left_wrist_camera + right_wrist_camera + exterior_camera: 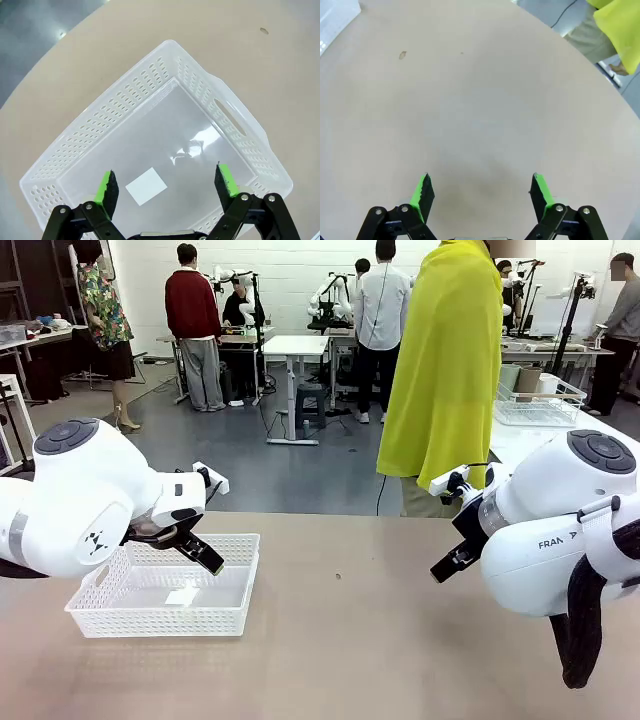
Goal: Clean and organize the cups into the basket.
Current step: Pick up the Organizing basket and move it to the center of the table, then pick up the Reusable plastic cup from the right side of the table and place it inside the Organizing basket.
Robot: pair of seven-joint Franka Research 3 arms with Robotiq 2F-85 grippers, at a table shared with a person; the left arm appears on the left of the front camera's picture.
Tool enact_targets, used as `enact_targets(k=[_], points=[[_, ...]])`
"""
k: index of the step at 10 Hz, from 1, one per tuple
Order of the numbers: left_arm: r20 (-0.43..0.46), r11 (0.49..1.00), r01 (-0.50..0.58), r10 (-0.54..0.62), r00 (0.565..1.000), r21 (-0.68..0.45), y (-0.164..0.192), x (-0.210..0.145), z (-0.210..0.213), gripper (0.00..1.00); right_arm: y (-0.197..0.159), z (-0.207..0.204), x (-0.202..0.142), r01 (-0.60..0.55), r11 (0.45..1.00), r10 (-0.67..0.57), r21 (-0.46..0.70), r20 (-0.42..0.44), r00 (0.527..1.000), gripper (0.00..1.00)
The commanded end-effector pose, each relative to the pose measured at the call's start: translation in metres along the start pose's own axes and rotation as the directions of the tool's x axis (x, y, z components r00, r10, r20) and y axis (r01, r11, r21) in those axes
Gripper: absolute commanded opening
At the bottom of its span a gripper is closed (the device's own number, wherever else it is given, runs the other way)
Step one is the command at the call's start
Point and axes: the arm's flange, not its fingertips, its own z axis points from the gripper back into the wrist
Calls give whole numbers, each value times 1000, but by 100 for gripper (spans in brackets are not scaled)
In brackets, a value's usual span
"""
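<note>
The white lattice basket (150, 623) sits on the tan table at the left, holding nothing but a white label (146, 186) on its floor. My left gripper (197, 546) hangs open just above it; in the left wrist view its green-padded gripper (167, 180) spreads over the basket's floor. My right gripper (457, 546) is open at the right, and in its own wrist view the gripper (482, 187) hovers over bare tabletop. Two cups, pale green (510, 376) and tan (528, 380), stand far off in a clear basket (540, 408).
A person in a yellow top (445, 370) stands at the table's far edge, right of centre. The clear basket rests on a side table at the back right. A corner of the white basket (335, 20) shows in the right wrist view.
</note>
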Motion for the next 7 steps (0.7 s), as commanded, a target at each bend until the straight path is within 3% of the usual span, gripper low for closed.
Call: enact_targets(k=[1,7], points=[[0,1000,0,0,1000,0,0,0,0,100,0,0,0,0,1000,0,0,0,1000,100],[0,1000,0,0,1000,0,0,0,0,100,0,0,0,0,1000,0,0,0,1000,100]])
